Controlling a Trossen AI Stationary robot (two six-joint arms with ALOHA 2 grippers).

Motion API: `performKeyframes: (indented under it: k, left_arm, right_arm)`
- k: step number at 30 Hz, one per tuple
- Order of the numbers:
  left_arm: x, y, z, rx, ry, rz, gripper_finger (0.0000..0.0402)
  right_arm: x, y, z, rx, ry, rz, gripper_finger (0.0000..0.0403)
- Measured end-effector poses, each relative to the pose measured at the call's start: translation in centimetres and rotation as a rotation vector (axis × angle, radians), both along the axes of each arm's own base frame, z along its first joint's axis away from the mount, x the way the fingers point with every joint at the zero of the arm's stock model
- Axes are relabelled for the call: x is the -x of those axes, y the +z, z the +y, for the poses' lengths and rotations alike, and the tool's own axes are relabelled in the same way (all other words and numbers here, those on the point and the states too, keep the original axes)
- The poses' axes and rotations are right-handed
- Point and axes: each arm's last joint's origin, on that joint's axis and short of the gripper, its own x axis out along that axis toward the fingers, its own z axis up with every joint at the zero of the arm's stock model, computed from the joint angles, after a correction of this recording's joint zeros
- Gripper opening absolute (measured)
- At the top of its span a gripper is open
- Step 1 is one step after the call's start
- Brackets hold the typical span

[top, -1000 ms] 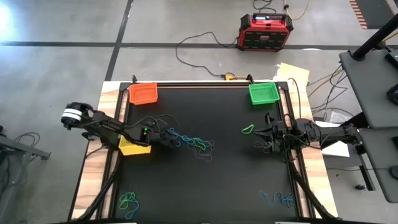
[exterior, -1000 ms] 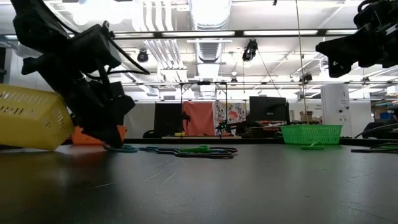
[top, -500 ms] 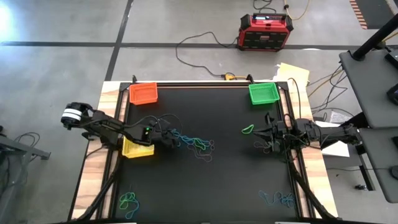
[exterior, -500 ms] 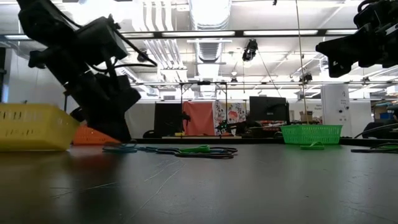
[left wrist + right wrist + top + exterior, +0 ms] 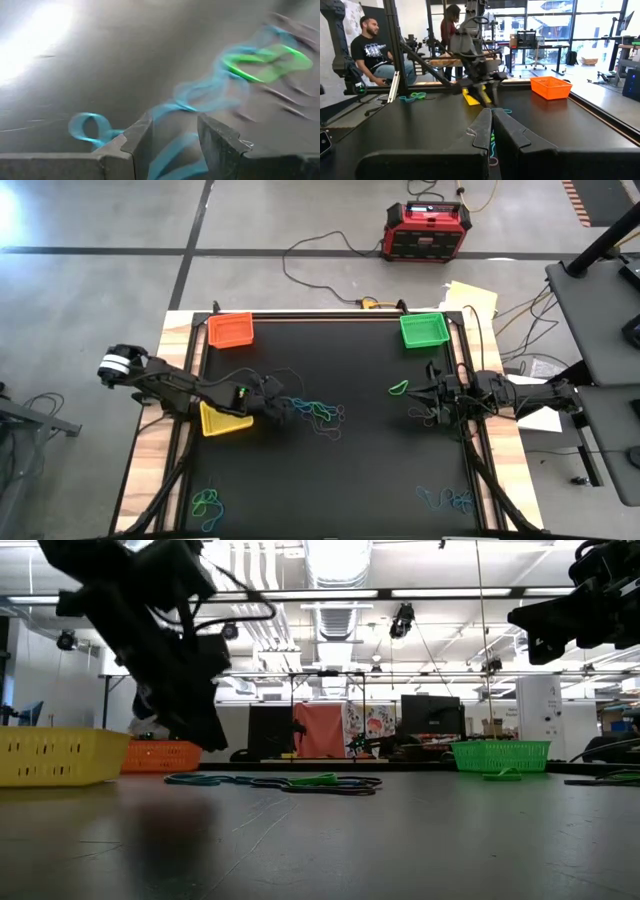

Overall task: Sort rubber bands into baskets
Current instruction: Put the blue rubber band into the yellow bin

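Several blue and green rubber bands (image 5: pixel 316 411) lie tangled mid-table, also seen in the low view (image 5: pixel 290 781). My left gripper (image 5: pixel 279 409) hangs open just above their left end (image 5: pixel 211 739). Blue strands (image 5: pixel 200 92) show on the table past its parted fingers (image 5: pixel 175 120), and nothing hangs from them. The yellow basket (image 5: pixel 223 421) stands flat beside that arm. The orange basket (image 5: pixel 230 330) and the green basket (image 5: pixel 424 330) stand at the far corners. My right gripper (image 5: pixel 416 393) waits shut at the right, raised high (image 5: pixel 490 120).
A single green band (image 5: pixel 398 388) lies near my right gripper. More bands lie near left (image 5: pixel 207 502) and near right (image 5: pixel 447 500). A red-and-black box (image 5: pixel 427 230) with cables sits on the floor beyond the table. People show in the room behind.
My left gripper has risen off the table beside the bands and gone a little toward the right edge. The yellow basket, tipped up on one edge a second ago, has dropped back flat on the table.
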Motion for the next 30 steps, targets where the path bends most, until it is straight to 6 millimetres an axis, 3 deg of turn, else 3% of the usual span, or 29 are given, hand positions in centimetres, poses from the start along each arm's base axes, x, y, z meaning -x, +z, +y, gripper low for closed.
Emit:
performKeyframes:
  k: [4, 9, 22, 26, 30]
  left_arm:
    - [0.2, -0.1, -1.3, 0.038, -0.084, 0.014, 0.013]
    - [0.7, -1.5, -1.3, 0.017, -0.033, 0.046, 0.0126]
    - [-1.2, -3.8, -1.7, -0.009, -0.048, 0.085, 0.0145]
    - [-1.7, -3.5, -1.9, -0.008, -0.065, 0.094, 0.0131]
    - [-1.8, -3.4, -1.9, 0.003, -0.074, 0.1, 0.0091]
  right_arm:
    - [0.0, 0.0, 0.0, 0.0, 0.0, 0.0, 0.0009]
    - [0.0, 0.0, 0.0, 0.0, 0.0, 0.0, 0.0009]
    - [0.0, 0.0, 0.0, 0.0, 0.0, 0.0, 0.0009]
    - [0.0, 0.0, 0.0, 0.0, 0.0, 0.0, 0.0009]
    - [0.0, 0.0, 0.0, 0.0, 0.0, 0.0, 0.0009]
